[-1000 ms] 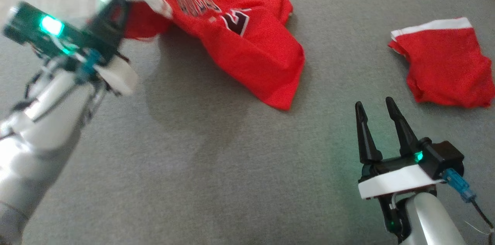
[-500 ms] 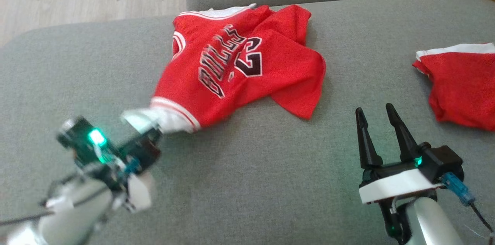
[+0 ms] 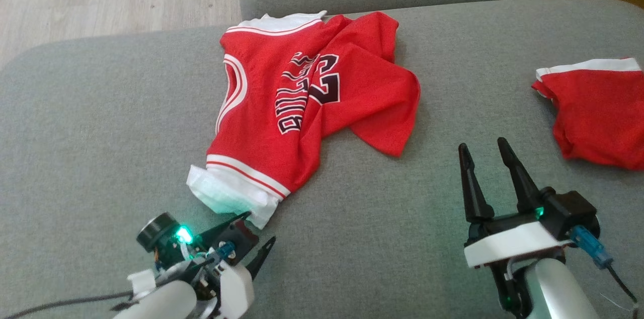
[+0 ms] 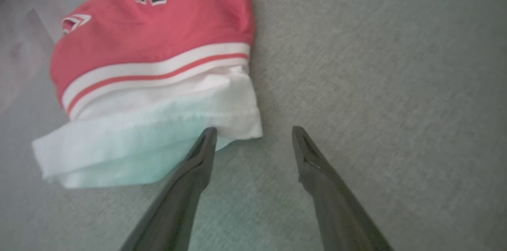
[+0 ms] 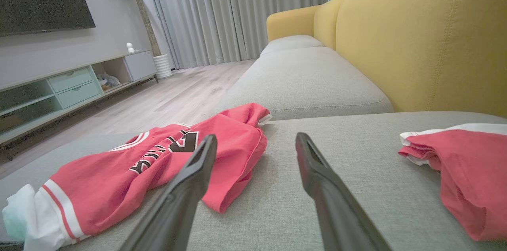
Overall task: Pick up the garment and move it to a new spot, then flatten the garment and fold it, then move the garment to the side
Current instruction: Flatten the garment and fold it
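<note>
Your left end effector [image 4: 253, 132]: fingers spread, one tip at the white hem of the red jersey [image 3: 282, 107]. Jersey lies rumpled on the grey sofa seat [image 3: 100, 133]. Your right end effector [image 3: 482, 144]: spread, empty.
</note>
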{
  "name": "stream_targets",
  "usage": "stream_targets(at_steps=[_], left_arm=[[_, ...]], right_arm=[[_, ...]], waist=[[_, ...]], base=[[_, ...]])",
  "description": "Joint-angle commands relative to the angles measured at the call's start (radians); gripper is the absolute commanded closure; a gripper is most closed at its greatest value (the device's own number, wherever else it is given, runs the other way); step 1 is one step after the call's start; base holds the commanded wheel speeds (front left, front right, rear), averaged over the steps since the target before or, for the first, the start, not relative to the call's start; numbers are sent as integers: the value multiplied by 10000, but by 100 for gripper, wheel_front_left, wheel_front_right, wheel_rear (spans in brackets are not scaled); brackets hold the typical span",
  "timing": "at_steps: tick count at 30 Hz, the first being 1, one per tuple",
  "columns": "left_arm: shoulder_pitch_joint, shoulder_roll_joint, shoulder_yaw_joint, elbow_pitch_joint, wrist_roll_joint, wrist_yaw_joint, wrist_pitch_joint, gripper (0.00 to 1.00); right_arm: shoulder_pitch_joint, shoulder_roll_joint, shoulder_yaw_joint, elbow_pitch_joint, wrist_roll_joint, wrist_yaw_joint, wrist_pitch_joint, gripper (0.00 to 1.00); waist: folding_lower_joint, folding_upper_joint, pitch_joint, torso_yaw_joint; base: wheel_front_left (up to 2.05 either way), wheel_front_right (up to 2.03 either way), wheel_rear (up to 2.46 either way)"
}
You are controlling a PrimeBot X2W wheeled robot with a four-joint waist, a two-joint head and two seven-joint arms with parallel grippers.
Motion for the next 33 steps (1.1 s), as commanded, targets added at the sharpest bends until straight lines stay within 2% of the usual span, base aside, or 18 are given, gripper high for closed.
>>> stream_targets(at_steps=[1,3,4,13,18,22,24,27,33], left_arm=[[-406,169,503,-273,-56,102,-177,0],[-279,82,722,-386,-261,283,-511,0],[-242,44,1031,-534,-388,556,-969,0],[122,-108,2983,-1702,-1385,1920,-3241,0],[586,-165,4204,-2142,-1966,2839,-4142,0],[1215,-356,5191,-2204,-2221,3413,-4523,0],[1679,-557,5432,-2007,-2215,3535,-4575,0],[2198,-980,5898,-1879,-2036,3454,-4596,0],[2414,-1568,6488,-1647,-1332,2826,-4600,0]], right_arm=[[-125,-47,249,-306,-41,-9,-107,0],[-89,-47,238,-308,-43,-9,-107,0],[-49,-47,208,-317,-55,-9,-107,0],[71,-47,-78,-409,-166,-9,-107,0],[100,-47,-189,-455,-241,-9,-107,0],[148,-47,-236,-530,-272,-9,-107,0],[182,-47,-202,-519,-289,-9,-107,0],[195,-47,-189,-461,-321,-9,-107,0],[-15,-47,-88,-191,-528,-9,-107,0]], waist=[[0,-1,-12,-18],[0,-1,-49,-31],[0,-1,-91,-23],[0,-1,-357,225],[0,-1,-465,361],[0,-1,-467,422],[0,-1,-438,437],[0,-1,-329,494],[0,-1,64,781]], base=[[0,0,0],[0,0,0],[0,0,0],[0,0,0],[0,0,0],[0,0,0],[0,0,0],[0,0,0],[0,0,0]])
